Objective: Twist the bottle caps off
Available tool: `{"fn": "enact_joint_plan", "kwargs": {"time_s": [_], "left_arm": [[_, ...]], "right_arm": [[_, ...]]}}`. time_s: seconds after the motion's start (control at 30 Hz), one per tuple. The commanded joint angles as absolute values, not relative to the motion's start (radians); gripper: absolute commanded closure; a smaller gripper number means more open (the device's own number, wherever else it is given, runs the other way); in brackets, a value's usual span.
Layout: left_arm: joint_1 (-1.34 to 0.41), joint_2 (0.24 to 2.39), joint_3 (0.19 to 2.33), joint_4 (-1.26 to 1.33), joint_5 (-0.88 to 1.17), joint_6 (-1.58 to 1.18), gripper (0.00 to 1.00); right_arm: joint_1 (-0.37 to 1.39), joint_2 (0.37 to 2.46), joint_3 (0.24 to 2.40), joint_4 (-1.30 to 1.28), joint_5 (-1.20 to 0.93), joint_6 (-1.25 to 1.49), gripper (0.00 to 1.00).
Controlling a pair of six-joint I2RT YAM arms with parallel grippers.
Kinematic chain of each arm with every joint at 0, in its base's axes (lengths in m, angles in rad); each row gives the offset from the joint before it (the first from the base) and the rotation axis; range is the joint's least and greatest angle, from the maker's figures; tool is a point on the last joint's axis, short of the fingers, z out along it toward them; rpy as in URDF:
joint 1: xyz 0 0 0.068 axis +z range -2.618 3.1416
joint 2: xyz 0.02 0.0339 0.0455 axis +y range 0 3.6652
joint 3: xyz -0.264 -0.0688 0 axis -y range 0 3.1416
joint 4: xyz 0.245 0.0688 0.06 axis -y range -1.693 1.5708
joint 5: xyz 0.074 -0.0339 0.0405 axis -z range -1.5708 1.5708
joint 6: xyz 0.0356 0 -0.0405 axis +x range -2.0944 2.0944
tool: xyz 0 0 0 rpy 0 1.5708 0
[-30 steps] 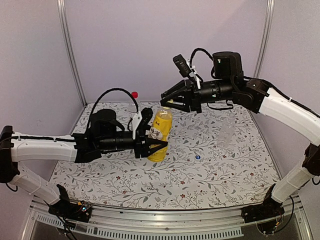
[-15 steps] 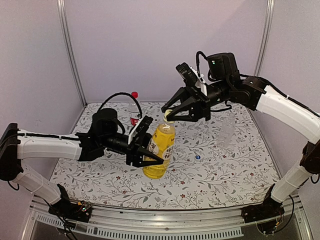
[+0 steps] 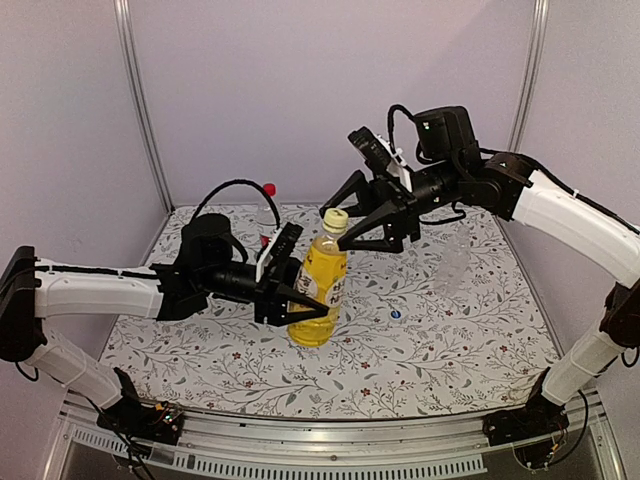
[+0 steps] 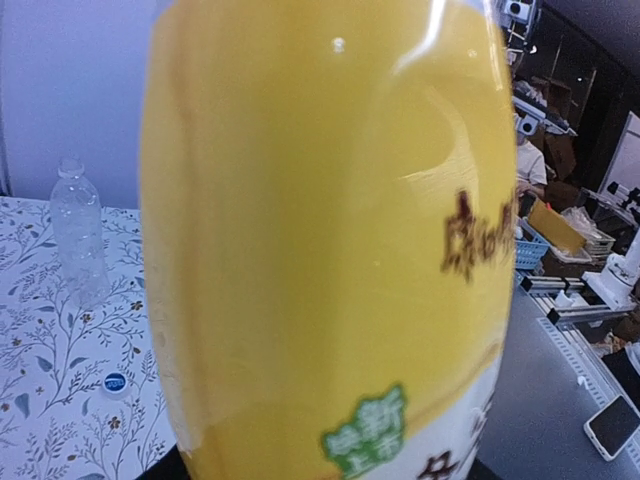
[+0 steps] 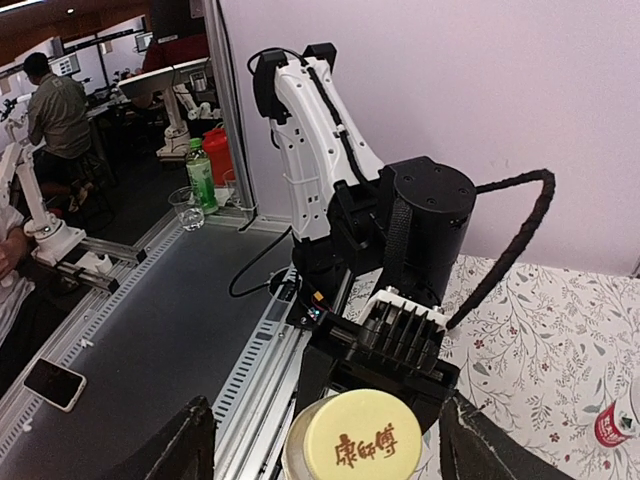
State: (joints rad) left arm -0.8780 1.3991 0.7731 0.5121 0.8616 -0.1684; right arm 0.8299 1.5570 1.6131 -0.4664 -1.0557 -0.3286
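Top camera first. Got the yellow-orange bottle [image 3: 320, 285] dead centre of the frame, leaning a touch to the right, yellow cap [image 3: 334, 217] sitting on its neck. Got the left gripper [image 3: 303, 300] at centre left, clamped round the bottle's lower half. Got the right gripper [image 3: 335, 228] reaching in from the upper right, jaws spread wide either side of the cap, not pinching it. Can't tell whether the bottle's base rests on the table [image 3: 450, 350] or hangs just off it. Up and left of centre, can spot the clear bottle with red-and-white label [image 3: 266, 228], red cap [image 3: 269, 188] on, lower part hidden behind the left arm. Right of centre, can barely make out the clear unlabelled bottle [image 3: 455, 262], faint against the floral pattern. Blue cap [image 3: 396, 315] lying loose just right of centre.

Left wrist next. Nothing but blurry yellow bottle wall across most of the frame, label print cut off at the lower right; gripper tips hidden. Unlabelled bottle at far left, blue cap lower left.

Right wrist last. Looking down on the yellow cap at bottom centre, red lettering on it, bottle body hidden underneath. Dark fingers [image 5: 190, 445] poking in at both bottom corners, well clear of the cap. Only a sliver of red label at the lower right edge, rest cut off
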Motion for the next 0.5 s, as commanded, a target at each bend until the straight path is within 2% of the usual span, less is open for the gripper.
{"fn": "enact_joint_plan", "kwargs": {"time_s": [0.0, 0.1, 0.23, 0.47], "left_arm": [[-0.860, 1.390, 0.770, 0.540, 0.810, -0.161, 0.49], [-0.860, 1.375, 0.760, 0.533, 0.747, -0.157, 0.49], [-0.866, 1.356, 0.755, 0.512, 0.569, -0.155, 0.48], [-0.944, 1.349, 0.764, 0.490, 0.118, -0.161, 0.48]], "right_arm": [[0.824, 1.525, 1.624, -0.425, -0.905, -0.257, 0.21], [0.818, 1.501, 1.622, -0.375, -0.781, -0.169, 0.15], [0.818, 1.470, 1.620, -0.300, -0.577, 0.001, 0.14], [0.822, 1.459, 1.599, -0.219, -0.312, 0.232, 0.14]]}}
